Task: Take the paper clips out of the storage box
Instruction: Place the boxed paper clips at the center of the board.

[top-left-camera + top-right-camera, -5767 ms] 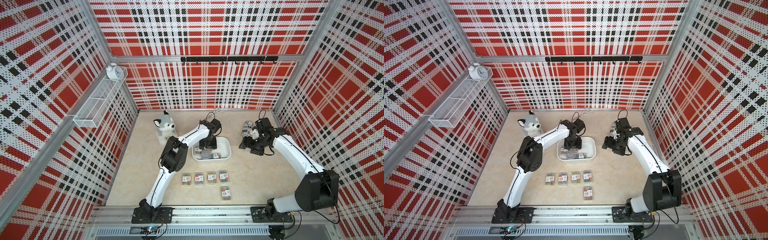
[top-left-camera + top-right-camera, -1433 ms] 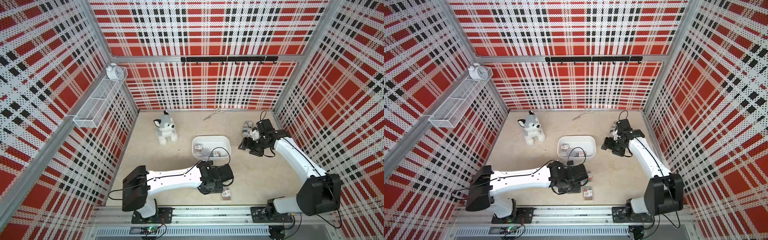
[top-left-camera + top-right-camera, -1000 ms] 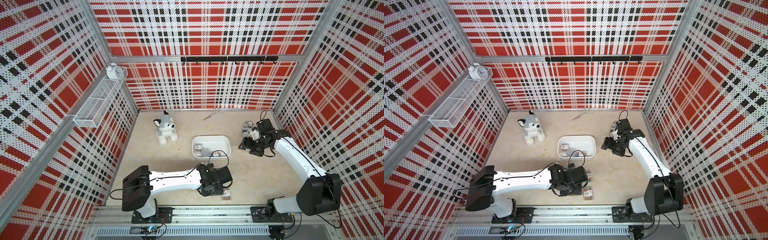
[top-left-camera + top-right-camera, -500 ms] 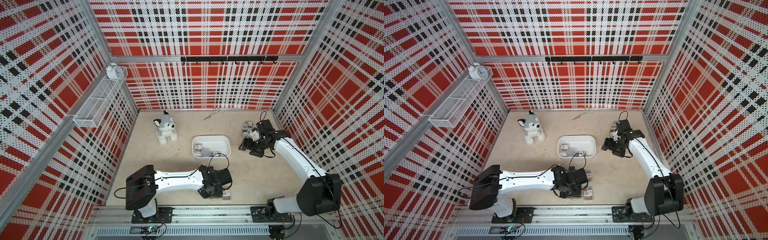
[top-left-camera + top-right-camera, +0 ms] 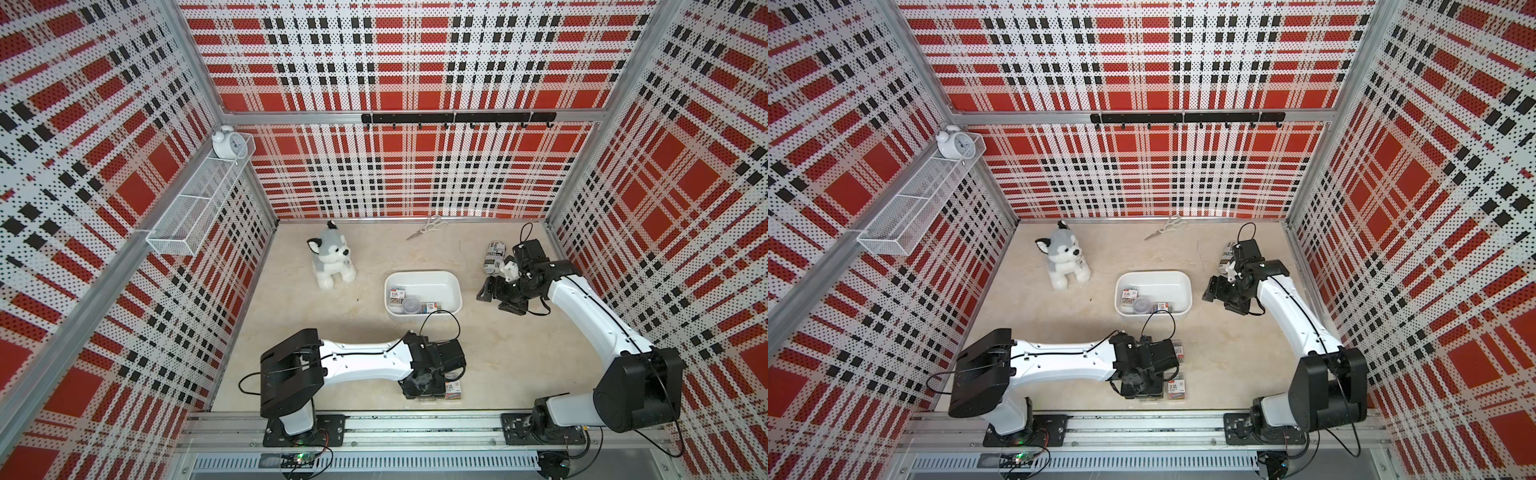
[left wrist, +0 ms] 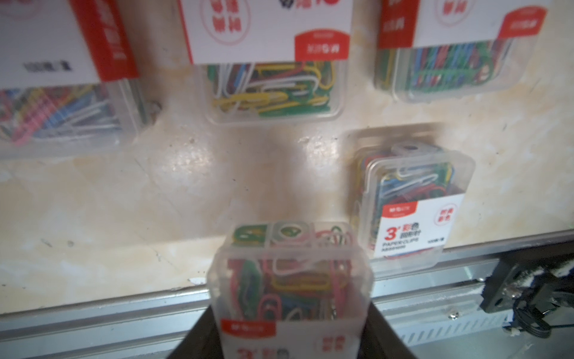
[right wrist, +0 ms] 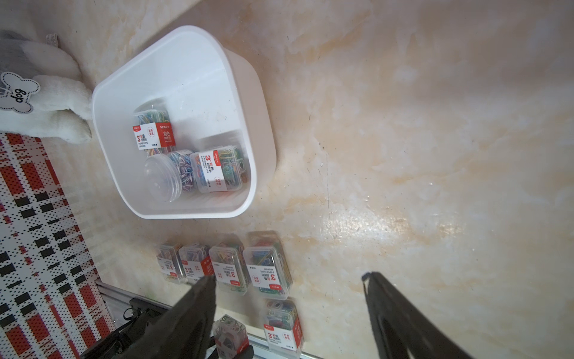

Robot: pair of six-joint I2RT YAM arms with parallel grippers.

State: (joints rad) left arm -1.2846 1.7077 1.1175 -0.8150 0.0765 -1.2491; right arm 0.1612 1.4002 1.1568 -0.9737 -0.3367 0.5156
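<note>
The left arm (image 5: pixel 361 368) is laid low along the front of the table (image 5: pixel 291 324), its wrist bent down at the near edge; the left gripper (image 6: pixel 289 335) is clamped on a case (image 6: pixel 289 279) of coloured clips, gripped at its label end; whether the case touches the table cannot be told. A lying case (image 6: pixel 413 202) is seen just beside it; a row of four cases (image 7: pixel 228 269) is set between them and the box (image 5: pixel 422 274). Two cases (image 7: pixel 153 133) and a round tub (image 7: pixel 164 178) lie in the box. The right arm (image 5: pixel 590 316) is stretched forward and bent inward beside the box; the right gripper (image 5: pixel 496 299) is held wide, nothing being between its jaws.
</note>
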